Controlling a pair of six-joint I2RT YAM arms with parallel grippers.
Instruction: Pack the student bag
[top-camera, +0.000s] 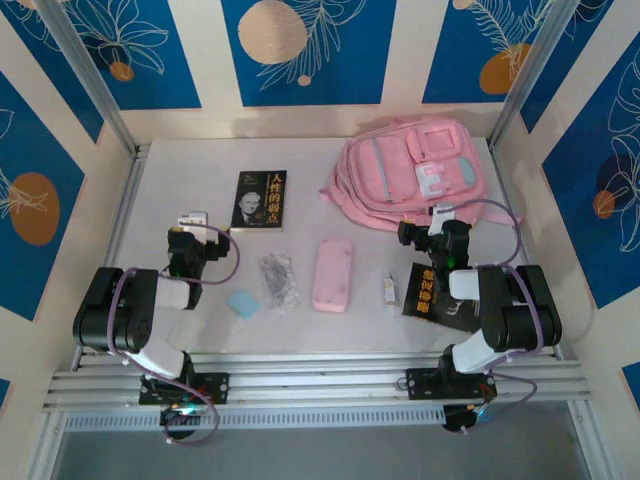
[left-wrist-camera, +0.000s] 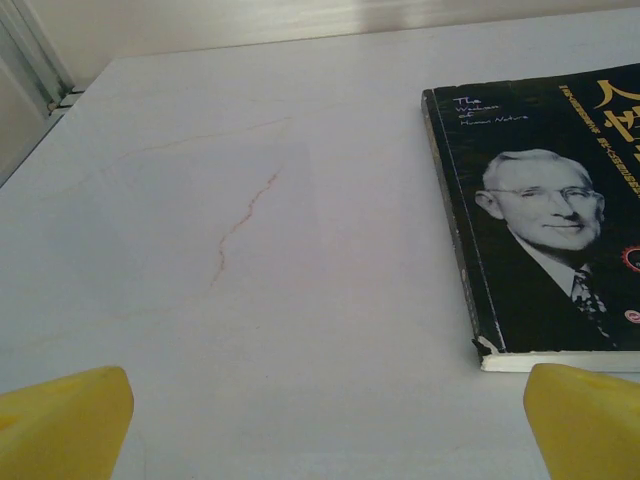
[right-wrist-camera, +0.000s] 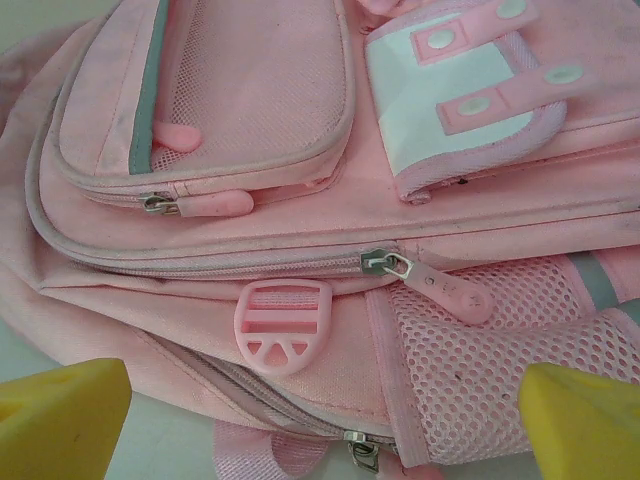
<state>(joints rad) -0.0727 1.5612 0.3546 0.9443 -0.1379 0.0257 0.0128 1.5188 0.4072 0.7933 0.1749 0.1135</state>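
Pink student bag (top-camera: 415, 175) at far right of counter (top-camera: 180, 180); right hand (right-wrist-camera: 320, 425) spread just before it, left hand (left-wrist-camera: 325, 425) spread near black book (left-wrist-camera: 540, 230).

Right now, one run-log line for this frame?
left gripper: open, empty, near book on table | right gripper: open, empty, facing student bag

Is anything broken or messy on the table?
The black book has a frayed, torn near-left corner, and a thin reddish line, like a crack or scratch, marks the white table. Nothing looks spilled.
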